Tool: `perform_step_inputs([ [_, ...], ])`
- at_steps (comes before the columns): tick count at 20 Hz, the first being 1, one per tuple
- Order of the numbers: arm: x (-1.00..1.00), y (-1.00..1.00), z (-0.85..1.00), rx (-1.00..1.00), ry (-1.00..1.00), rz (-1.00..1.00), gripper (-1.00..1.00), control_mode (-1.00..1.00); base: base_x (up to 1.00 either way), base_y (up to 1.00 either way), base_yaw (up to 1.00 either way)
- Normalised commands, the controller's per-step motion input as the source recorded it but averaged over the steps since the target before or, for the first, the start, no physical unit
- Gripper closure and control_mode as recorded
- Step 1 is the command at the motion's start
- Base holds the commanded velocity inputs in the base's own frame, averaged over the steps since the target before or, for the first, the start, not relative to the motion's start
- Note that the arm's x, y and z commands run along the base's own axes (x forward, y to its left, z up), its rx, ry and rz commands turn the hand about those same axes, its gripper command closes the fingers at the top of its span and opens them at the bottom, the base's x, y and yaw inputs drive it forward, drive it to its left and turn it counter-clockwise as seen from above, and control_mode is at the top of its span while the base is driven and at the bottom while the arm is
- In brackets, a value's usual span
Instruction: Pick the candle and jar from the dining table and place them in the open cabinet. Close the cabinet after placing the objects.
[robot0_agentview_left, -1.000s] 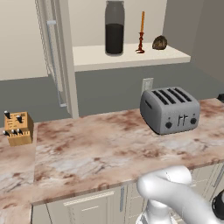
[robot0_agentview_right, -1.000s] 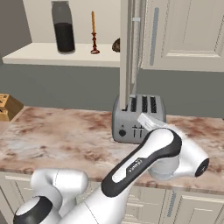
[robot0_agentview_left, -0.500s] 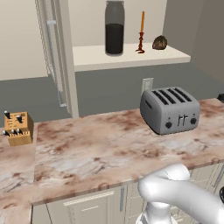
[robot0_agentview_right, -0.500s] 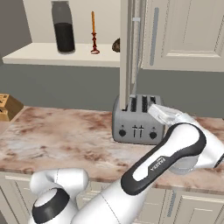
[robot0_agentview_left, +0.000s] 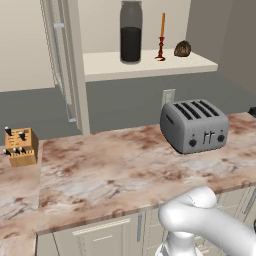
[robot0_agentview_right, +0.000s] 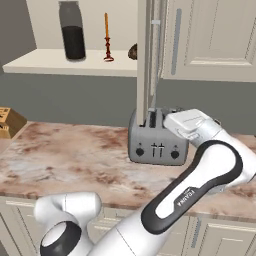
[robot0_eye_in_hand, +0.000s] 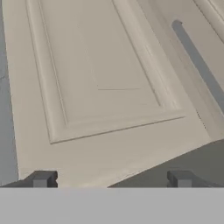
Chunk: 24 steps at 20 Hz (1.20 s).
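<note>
The jar (robot0_agentview_left: 130, 31) and the candle (robot0_agentview_left: 161, 37) stood on the pale shelf (robot0_agentview_left: 145, 65) of the cabinet (robot0_agentview_right: 210, 37), the jar to the left and the candle just beside it on its small dark holder, with a small brown thing (robot0_agentview_left: 182, 48) further right; both task items appeared to be stowed, which would leave the closing of the doors. That seemed to be why the arm was raised toward the right-hand door (robot0_agentview_right: 148, 55), which stood open edge-on above the toaster (robot0_agentview_right: 156, 138) in the right base view. In the hand view the gripper (robot0_eye_in_hand: 110, 178) faced a cream panelled door front (robot0_eye_in_hand: 96, 78) with a long bar handle (robot0_eye_in_hand: 199, 61) running off to the upper right, its two dark fingertips (robot0_eye_in_hand: 43, 178) set wide apart and holding nothing. The jaws were probably left spread so that the hand could push flat against the panel or hook the handle. The jar and candle lay well apart from the gripper, off on the shelf to its left and behind the open door. On the marble counter (robot0_agentview_left: 100, 175) below, a knife block (robot0_agentview_left: 19, 146) sat at the far left, near the other open door (robot0_agentview_left: 62, 65).
</note>
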Motion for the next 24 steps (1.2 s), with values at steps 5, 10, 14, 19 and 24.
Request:
perform_step_inputs([
  [5,-0.09,0.76,0.48,0.0,-0.12,0.02,-1.0,-1.0,0.0,0.0,0.0],
  [10,-0.07,0.81,0.51,0.0,-0.11,0.02,-1.0,-1.0,0.0,0.0,0.0],
  [14,-0.09,0.97,0.44,0.0,-0.09,0.0,-1.0,-1.0,0.0,0.0,0.0],
  [19,0.0,0.98,0.27,0.0,-0.06,0.0,-1.0,-1.0,0.0,0.0,0.0],
  [24,0.3,0.71,0.29,0.0,-0.01,-0.04,-1.0,-1.0,0.0,0.0,0.0],
])
